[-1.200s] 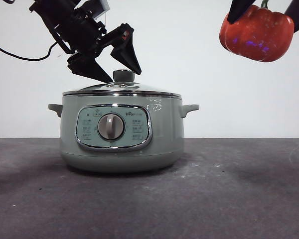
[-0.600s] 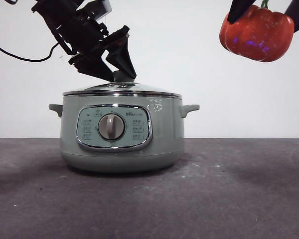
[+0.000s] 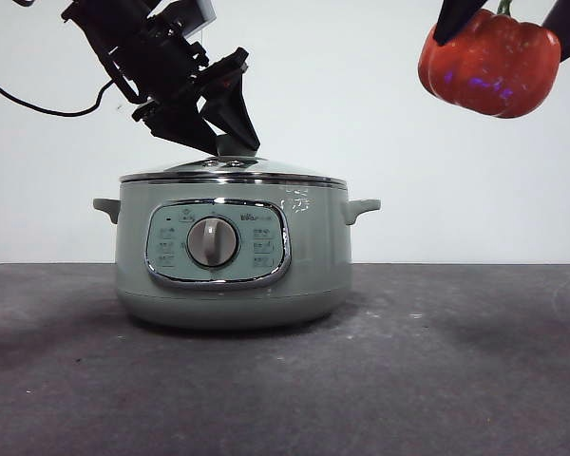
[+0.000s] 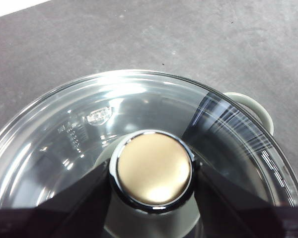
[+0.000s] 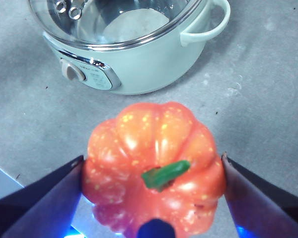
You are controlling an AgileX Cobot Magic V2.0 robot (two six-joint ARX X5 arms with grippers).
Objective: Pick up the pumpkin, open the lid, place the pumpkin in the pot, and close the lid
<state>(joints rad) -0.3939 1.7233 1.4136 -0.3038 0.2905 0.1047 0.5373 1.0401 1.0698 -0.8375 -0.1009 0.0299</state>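
Since a second ago the left gripper [image 3: 230, 147] has closed its jaws against the lid's [image 3: 233, 171] knob [image 4: 154, 169], the lid seated on the pot [image 3: 233, 252]. High at two o'clock from the pot, the right gripper [image 5: 153, 186] clamps the pumpkin [image 3: 489, 63] in the air.

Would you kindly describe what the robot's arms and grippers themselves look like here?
Both are black. The left gripper has wedge-shaped, pointed jaws on a blocky wrist carrying a pale panel, with a thin black cable trailing off. The right gripper shows broad dark jaws tapering to edges, with blue light beneath.
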